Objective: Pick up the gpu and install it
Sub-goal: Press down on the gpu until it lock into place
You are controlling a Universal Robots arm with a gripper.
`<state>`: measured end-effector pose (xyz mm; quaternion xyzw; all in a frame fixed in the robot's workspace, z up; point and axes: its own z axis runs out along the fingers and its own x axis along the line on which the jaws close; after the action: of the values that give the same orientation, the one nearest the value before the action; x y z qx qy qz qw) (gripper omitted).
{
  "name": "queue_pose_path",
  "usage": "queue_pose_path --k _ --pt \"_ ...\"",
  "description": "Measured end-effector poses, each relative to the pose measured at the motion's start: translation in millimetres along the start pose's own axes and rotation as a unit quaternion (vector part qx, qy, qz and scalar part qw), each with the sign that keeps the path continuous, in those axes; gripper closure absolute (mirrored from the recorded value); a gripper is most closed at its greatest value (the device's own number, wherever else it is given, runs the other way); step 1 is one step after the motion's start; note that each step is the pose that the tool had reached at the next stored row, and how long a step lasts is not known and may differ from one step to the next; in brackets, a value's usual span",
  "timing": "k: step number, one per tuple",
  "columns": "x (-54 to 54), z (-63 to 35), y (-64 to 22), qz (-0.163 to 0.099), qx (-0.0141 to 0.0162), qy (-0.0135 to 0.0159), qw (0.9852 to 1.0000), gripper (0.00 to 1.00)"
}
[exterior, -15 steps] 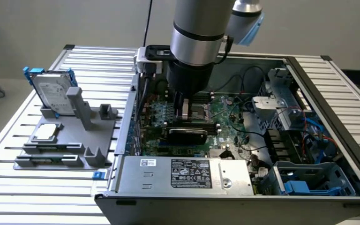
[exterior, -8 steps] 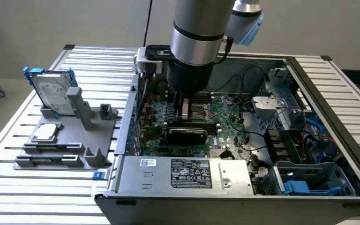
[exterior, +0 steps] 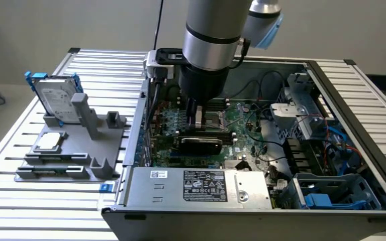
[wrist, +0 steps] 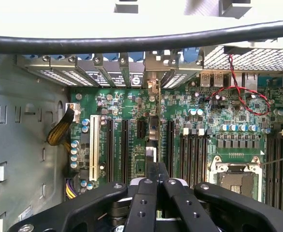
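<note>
Pincer shut empty above the gpu, down inside the open computer case. Gpu stands edge-on at a motherboard slot. Pickup done; install looks underway, full seating unconfirmed, card not held.

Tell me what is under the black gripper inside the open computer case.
The black-shrouded green gpu card, standing edge-up under the shut gripper, at the green motherboard slots. The slot directly beneath the card is covered.
</note>
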<state>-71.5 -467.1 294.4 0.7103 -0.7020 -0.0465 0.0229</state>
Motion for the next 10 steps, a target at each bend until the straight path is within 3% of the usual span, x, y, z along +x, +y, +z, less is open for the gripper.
queue_pose_path --k 3,7,10 --pt "0.0 1.1 -0.1 0.000 0.0000 0.0000 1.0000 0.89" --pt "-2.0 8.8 10.2 0.000 0.0020 -0.0013 1.0000 0.89" --pt "-4.1 13.4 11.0 -0.001 0.0038 -0.0026 1.0000 0.89"
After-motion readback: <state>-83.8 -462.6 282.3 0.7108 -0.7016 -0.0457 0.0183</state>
